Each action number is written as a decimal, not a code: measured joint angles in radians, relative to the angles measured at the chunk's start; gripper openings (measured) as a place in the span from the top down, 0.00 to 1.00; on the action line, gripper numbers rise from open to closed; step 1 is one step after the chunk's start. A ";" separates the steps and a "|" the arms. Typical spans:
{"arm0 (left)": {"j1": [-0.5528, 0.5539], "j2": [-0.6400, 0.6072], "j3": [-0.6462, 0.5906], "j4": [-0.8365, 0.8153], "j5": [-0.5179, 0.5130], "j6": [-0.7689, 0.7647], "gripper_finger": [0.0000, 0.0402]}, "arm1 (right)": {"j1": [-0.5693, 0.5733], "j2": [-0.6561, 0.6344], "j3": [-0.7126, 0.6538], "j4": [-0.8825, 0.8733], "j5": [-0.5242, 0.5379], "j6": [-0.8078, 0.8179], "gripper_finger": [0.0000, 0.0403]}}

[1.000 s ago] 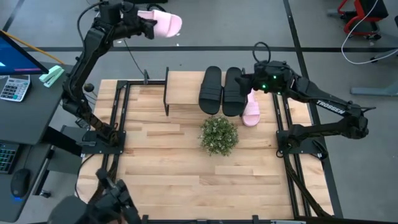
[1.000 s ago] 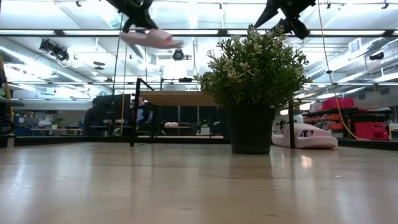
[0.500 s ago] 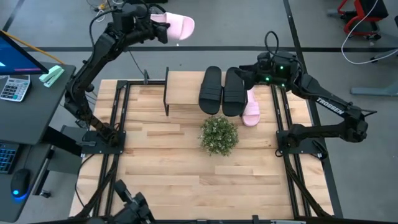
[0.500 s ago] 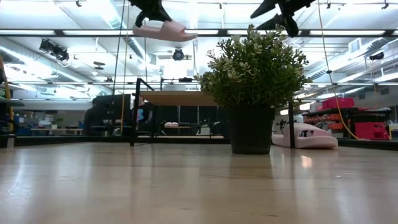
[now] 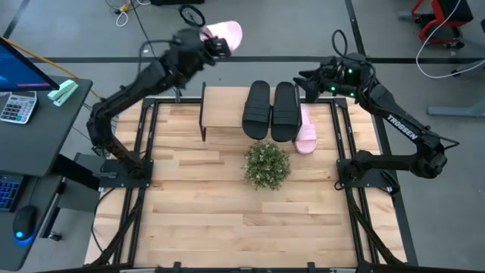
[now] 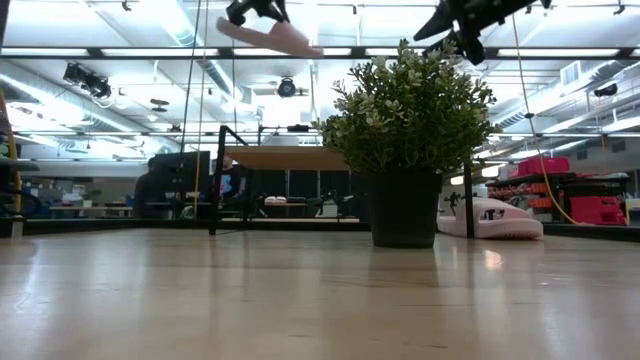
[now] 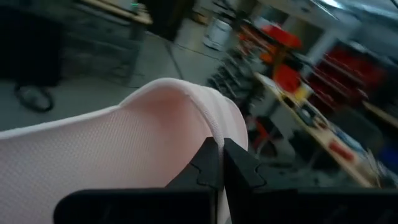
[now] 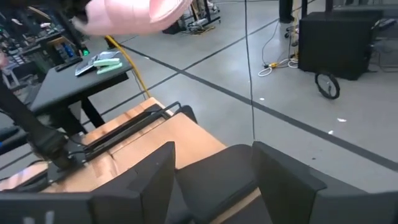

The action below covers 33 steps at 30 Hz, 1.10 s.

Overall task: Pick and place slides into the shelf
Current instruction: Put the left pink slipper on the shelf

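Note:
My left gripper (image 5: 215,44) is shut on a pale pink slide (image 5: 229,32), high in the air beyond the table's far edge; the low view shows that slide (image 6: 272,36) near the top. Two black slides (image 5: 258,110) (image 5: 285,112) lie side by side on the shelf's wood top (image 5: 223,117). The other pink slide (image 5: 306,138) lies on the table by the shelf's right leg (image 6: 468,200). My right gripper (image 5: 303,80) hangs open, high above the black slides' far ends (image 8: 214,177), touching nothing. My left gripper pinches a curved edge of the pink slide (image 7: 214,134) between its two shut fingers (image 7: 239,171); strap or sole rim, I cannot tell. The slide is lifted clear and hangs below the gripper, tilted, with its right end lower (image 6: 305,48).
A potted plant (image 5: 267,165) stands mid-table in front of the shelf. Black frame rails (image 5: 144,144) (image 5: 345,144) run along the table's left and right sides. A desk with a calculator (image 5: 17,106) is off to the left.
My left gripper has swung toward the right along the table's far side, carrying the pink slide and rolling; the slide has tipped, its right end now lower. My right gripper, still open, has drifted toward the far edge.

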 joint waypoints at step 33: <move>-0.185 0.408 -0.001 -0.312 -0.560 -1.557 0.98 | -0.010 0.000 0.000 -0.081 -0.016 -0.053 0.46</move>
